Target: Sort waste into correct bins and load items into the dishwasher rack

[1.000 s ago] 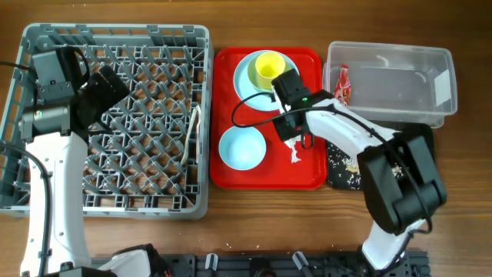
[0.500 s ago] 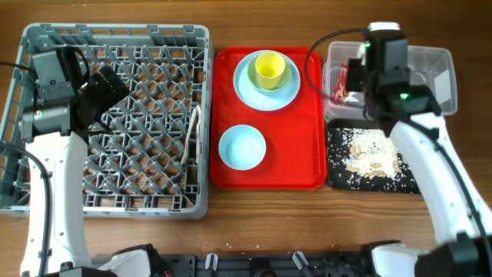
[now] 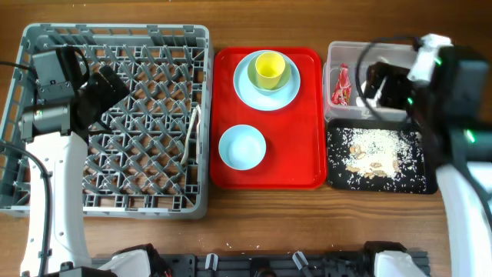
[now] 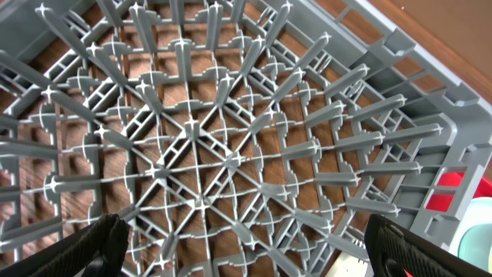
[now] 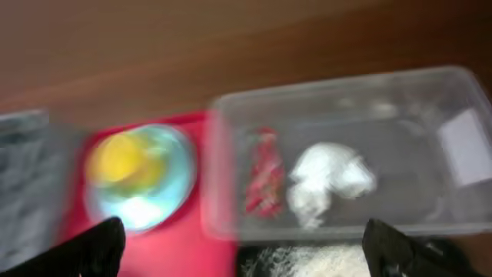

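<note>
Both arms' jaws gape empty; crumpled white napkin [image 5: 332, 183] lies beside red wrapper [image 5: 264, 173] in clear tub [image 5: 403, 111].

no readable text, red snack wrapper [image 5: 264, 173] print too blurred

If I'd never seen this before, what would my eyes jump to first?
Probably the bright red tray in the middle, with a yellow-green cup sitting on a pale blue plate at the top end and a bowl lower down. Next, the big grey rack filling the left side, and on the right the black tray speckled with rice scraps.
</note>
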